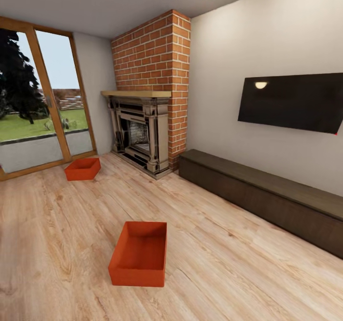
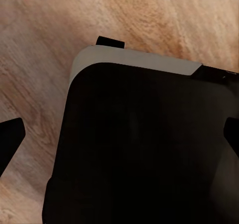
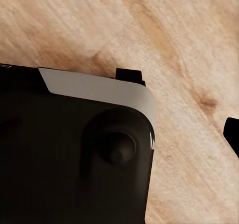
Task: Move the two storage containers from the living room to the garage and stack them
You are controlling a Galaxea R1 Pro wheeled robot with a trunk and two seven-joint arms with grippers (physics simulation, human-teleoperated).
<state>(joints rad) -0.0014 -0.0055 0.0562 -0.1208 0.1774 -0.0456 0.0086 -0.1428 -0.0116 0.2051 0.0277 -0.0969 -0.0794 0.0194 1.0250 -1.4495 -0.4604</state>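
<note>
Red-orange storage containers (image 1: 139, 254), red-brick fireplace (image 1: 151, 64)

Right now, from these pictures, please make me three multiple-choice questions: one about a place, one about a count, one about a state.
1. Where does the far bin lie?
A. by the glass door
B. on the long cabinet
C. inside the fireplace

2. How many red-orange bins stand on the wood floor?
A. one
B. two
C. three

3. What is in the near bin?
A. a lid covers it
B. boxes fill it
C. nothing, it is open and empty

Answers:
1 A: it sits on the floor beside the door frame.
2 B: one near, one far.
3 C: its bare inside shows from above.
</note>
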